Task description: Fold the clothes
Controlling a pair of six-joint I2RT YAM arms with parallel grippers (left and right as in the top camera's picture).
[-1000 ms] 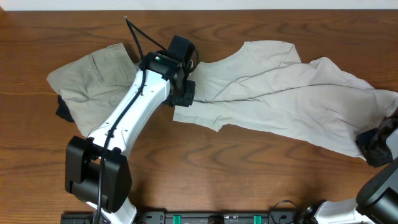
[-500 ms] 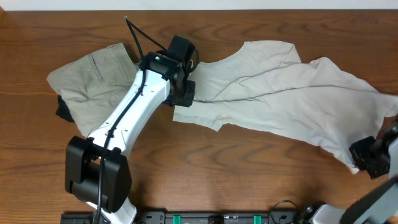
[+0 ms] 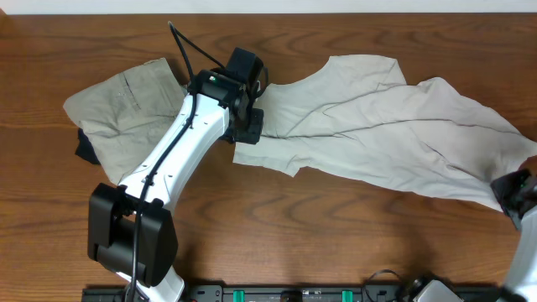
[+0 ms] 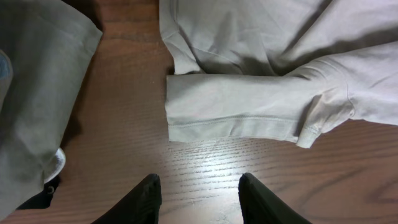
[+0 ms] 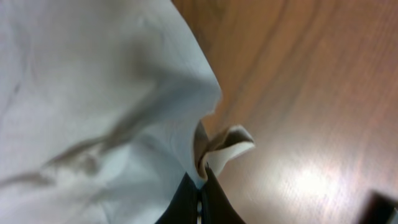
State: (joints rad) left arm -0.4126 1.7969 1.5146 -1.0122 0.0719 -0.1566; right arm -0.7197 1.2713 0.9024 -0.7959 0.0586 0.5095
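A large, thin, wrinkly cream-white garment [image 3: 394, 126] lies spread across the right half of the wooden table. Its sleeve [image 4: 242, 115] lies flat in the left wrist view. My left gripper [image 4: 198, 199] is open and empty, well above bare wood in front of that sleeve; overhead it sits at the garment's left end [image 3: 249, 126]. My right gripper [image 5: 200, 193] is shut on the garment's corner [image 5: 214, 146] at the table's right edge [image 3: 516, 191]. A khaki-tan garment [image 3: 126, 105] with stitched seams lies at the left.
A dark piece of cloth [image 3: 84, 149] peeks from under the khaki garment's left side. The left arm [image 3: 180, 155] lies over the khaki garment. The table's front strip of wood [image 3: 336, 235] has nothing on it.
My right gripper has moved up, lifting the cream garment's right corner. The left arm has not moved.
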